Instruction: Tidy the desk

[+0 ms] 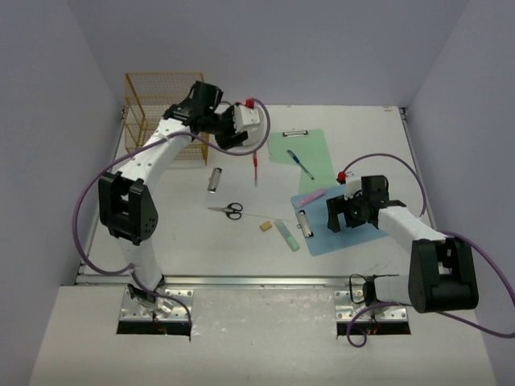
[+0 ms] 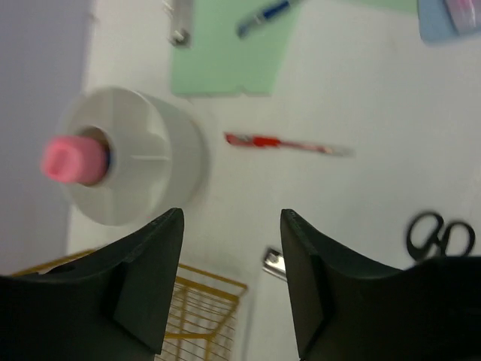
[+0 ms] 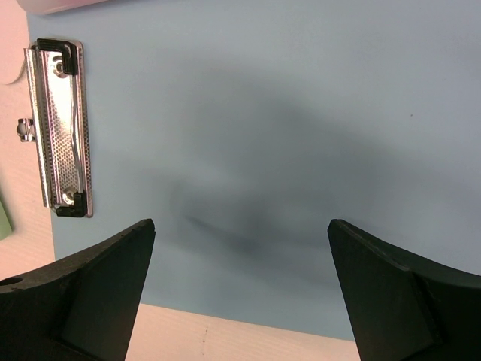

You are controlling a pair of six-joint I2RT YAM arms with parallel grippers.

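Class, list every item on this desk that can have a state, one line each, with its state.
Left gripper, open, empty.
Right gripper, open, empty.
Scissors, closed, lying flat.
Blue clipboard clip, down, no paper.
White holder, pink item in one compartment.

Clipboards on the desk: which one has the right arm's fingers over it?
The flat blue clipboard near the front; the open right fingers hang above it. The green clipboard lies farther back, carrying a blue pen.

Left hand (image 2: 231, 226) half open and right hand (image 3: 240, 226) spread wide
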